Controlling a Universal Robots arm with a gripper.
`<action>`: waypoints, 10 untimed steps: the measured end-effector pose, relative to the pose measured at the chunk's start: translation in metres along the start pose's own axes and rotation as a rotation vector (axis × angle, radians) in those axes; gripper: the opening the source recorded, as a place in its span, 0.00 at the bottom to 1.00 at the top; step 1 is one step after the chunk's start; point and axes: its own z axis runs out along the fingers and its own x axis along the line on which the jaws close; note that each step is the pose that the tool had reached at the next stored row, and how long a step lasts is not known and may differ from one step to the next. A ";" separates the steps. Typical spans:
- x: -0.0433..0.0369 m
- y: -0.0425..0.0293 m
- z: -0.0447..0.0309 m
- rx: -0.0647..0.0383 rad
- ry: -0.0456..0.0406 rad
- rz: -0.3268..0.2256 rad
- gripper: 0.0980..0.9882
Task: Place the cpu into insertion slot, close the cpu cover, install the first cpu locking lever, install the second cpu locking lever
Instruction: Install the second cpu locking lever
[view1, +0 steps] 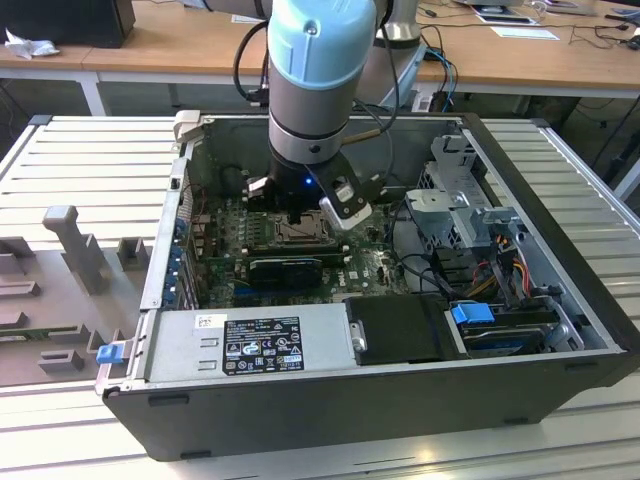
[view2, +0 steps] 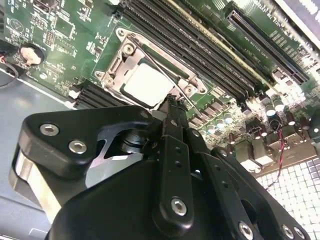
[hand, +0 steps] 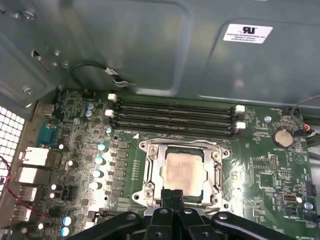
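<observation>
The cpu (hand: 186, 173) is seated in the insertion slot (hand: 150, 176) beneath the closed cpu cover (hand: 218, 170). The fingers (hand: 172, 197), pressed together and apparently empty, are poised at the socket's near edge.

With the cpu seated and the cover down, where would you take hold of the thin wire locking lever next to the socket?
Probably at the free end of the wire locking lever, where the tool now sits. The rod lies slanted across the cpu cover beside the cpu, slightly raised. Come from above at the socket's edge and pinch across the thin rod, not along it.
</observation>
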 end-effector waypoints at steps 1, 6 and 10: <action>-0.0012 -0.0009 -0.0003 0.000 0.0002 0.000 0.01; 0.0016 -0.0169 -0.0053 0.000 0.0001 0.001 0.01; 0.0138 -0.0180 0.0009 -0.003 0.0000 0.001 0.01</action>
